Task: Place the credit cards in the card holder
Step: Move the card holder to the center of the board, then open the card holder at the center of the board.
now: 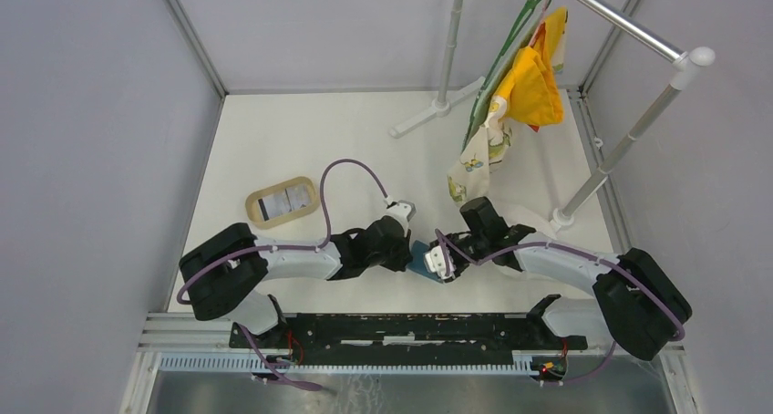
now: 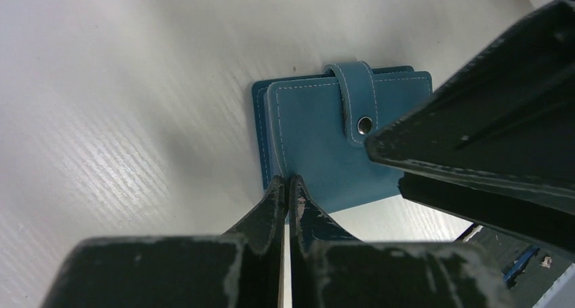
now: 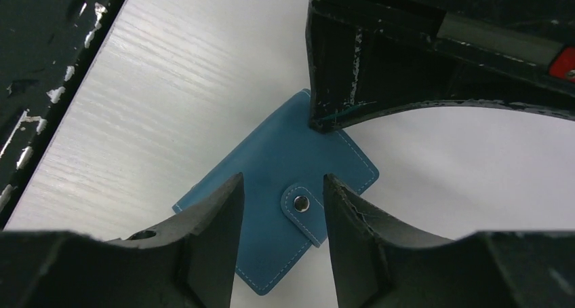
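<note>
With the card holder [image 3: 268,179] lying snapped shut on the table [image 1: 301,140] between them, the right gripper [image 3: 281,180], fingers spread astride the strap [image 3: 305,216], should be pinching its tip and peeling upward while the left gripper [image 2: 285,181] (fingers pressed together) is seemingly pinning an edge.

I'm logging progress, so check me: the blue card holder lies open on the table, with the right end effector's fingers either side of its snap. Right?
No: the card holder is closed, its snap fastened, as the right wrist view shows. It does lie on the table, with the right end effector straddling the snap.
</note>
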`<control>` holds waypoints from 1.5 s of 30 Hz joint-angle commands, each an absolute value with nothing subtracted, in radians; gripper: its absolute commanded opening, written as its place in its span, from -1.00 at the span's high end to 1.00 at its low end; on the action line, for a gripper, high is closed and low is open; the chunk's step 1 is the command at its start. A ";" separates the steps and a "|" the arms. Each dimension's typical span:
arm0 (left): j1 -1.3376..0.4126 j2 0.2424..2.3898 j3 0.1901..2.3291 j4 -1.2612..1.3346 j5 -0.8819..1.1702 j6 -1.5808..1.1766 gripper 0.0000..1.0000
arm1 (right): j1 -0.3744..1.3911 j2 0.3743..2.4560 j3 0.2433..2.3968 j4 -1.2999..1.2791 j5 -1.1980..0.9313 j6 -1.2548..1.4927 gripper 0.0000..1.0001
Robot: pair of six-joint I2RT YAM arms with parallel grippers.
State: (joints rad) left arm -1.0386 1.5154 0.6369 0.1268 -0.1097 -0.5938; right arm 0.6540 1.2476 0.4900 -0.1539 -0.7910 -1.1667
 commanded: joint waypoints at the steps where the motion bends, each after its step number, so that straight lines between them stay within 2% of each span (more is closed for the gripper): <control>1: -1.069 1.529 0.656 0.181 -0.154 -0.599 0.97 | 0.670 1.281 0.529 -0.140 -0.714 -1.170 -0.04; 14: -1.102 1.507 0.613 0.206 -0.148 -0.552 0.96 | 0.673 1.369 0.586 -0.175 -0.550 -1.105 0.12; 20: -1.104 1.474 0.585 0.205 -0.151 -0.536 0.96 | 0.669 1.401 0.632 -0.233 -0.523 -1.099 0.29; 23: -1.104 1.473 0.582 0.210 -0.145 -0.529 0.97 | 0.662 1.405 0.647 -0.253 -0.538 -1.093 0.50; 25: -1.105 1.478 0.581 0.216 -0.136 -0.526 0.97 | 0.655 1.403 0.659 -0.264 -0.559 -1.084 0.56; 28: -1.107 1.487 0.583 0.224 -0.128 -0.526 0.96 | 0.650 1.382 0.652 -0.248 -0.570 -1.066 0.55; 33: -1.112 1.495 0.588 0.234 -0.116 -0.526 0.96 | 0.650 1.396 0.637 -0.237 -0.548 -1.072 0.33; 37: -1.112 1.499 0.588 0.240 -0.103 -0.522 0.96 | 0.653 1.418 0.632 -0.232 -0.534 -1.072 0.25; 41: -1.114 1.506 0.584 0.255 -0.082 -0.514 0.97 | 0.654 1.435 0.633 -0.230 -0.497 -1.068 0.27; 45: -1.116 1.511 0.584 0.259 -0.069 -0.504 0.97 | 0.654 1.461 0.655 -0.258 -0.485 -1.061 0.49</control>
